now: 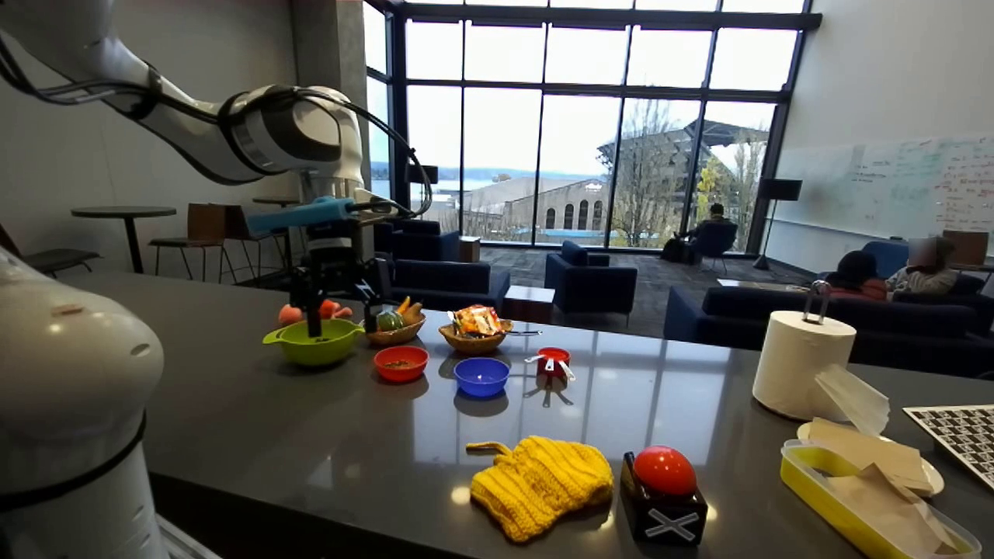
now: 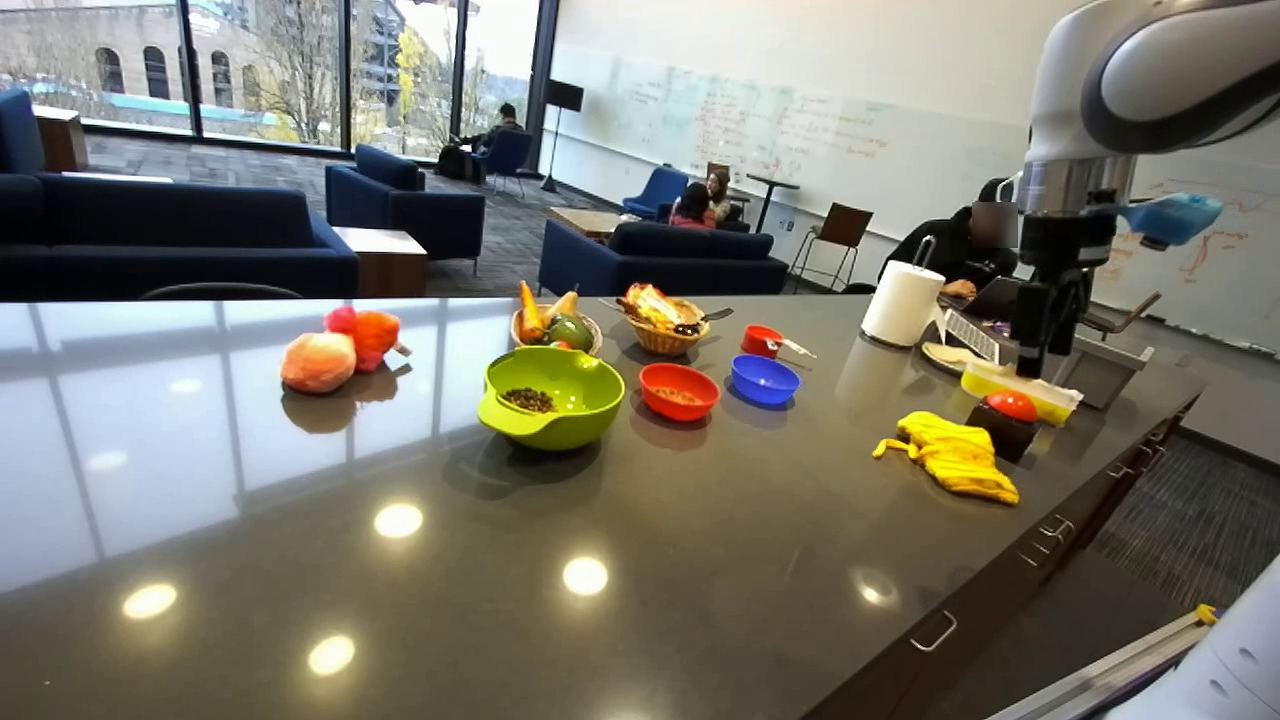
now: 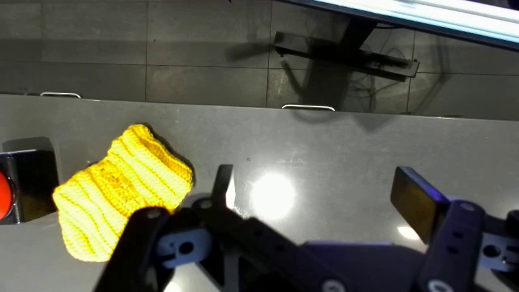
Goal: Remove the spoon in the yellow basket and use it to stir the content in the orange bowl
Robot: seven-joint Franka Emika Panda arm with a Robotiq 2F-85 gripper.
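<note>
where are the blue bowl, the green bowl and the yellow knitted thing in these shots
Blue bowl (image 1: 481,387): in an exterior view, on its outer wall.
Green bowl (image 2: 557,431): in an exterior view, on its outer wall.
Yellow knitted thing (image 3: 121,191): in the wrist view, on the middle of its surface.

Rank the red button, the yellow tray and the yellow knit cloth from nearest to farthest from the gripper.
In an exterior view, all three lie to the picture's right of the gripper:
1. Yellow knit cloth: leftmost, and nearest in the wrist view too.
2. Red button: middle, at the wrist view's left edge.
3. Yellow tray: farthest right, outside the wrist view.
</note>
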